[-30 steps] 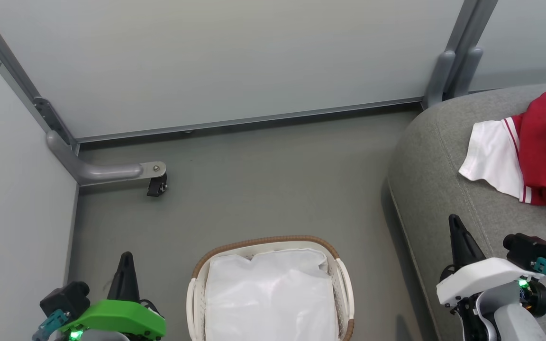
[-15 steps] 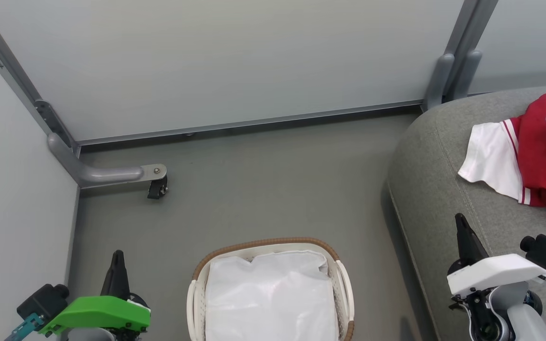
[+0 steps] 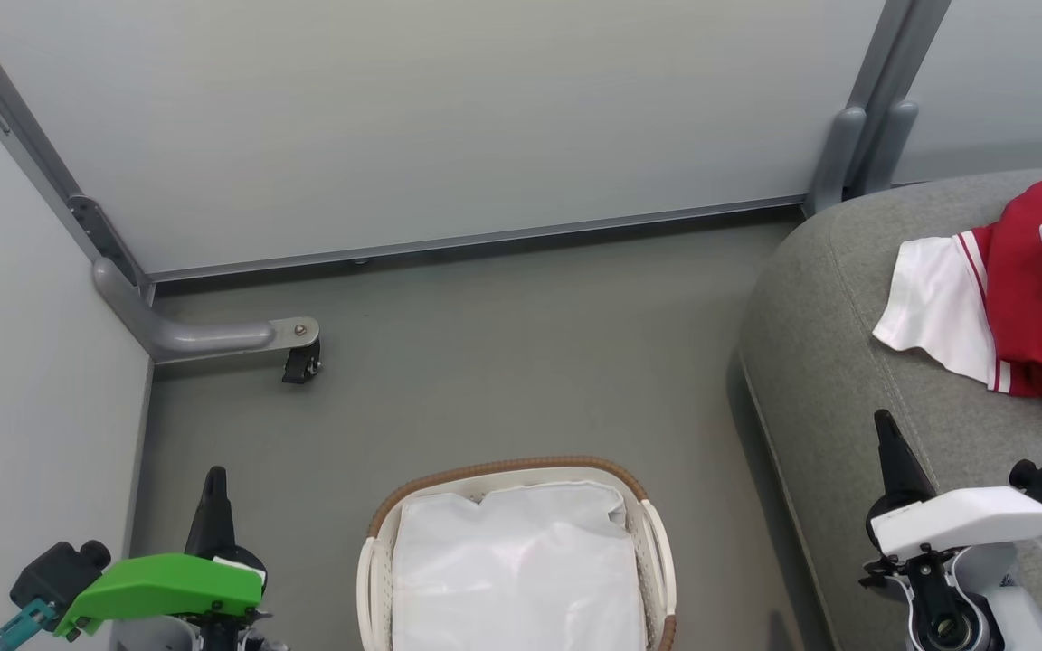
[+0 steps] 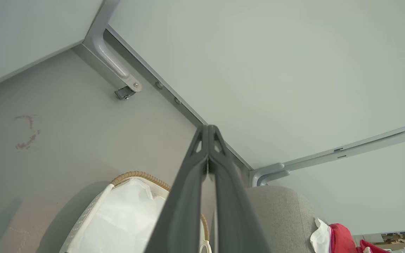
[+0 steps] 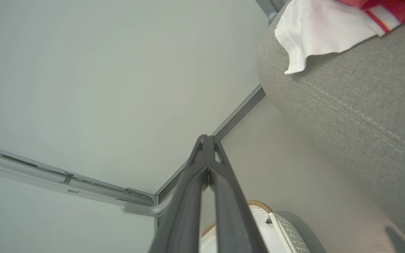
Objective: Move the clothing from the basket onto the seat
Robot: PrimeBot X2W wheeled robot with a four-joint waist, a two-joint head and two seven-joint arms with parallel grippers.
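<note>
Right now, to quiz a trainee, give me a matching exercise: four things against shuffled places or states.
1. red and white sportswear clothing
2. white plastic basket, brown woven rim
3. green-housed left end effector
4. white-housed right end effector

A. shut, head view's lower right
B. on the floor, white liner inside
C. on the grey fabric seat
D. shut, head view's lower left

Pairs: 1-C, 2-B, 3-D, 4-A

- At twelve o'clock I saw pale wall panels (image 3: 440,117) above a metal rail (image 3: 476,237).
- At ten o'clock, a black caster (image 3: 301,363) stood on the grey floor (image 3: 503,362).
</note>
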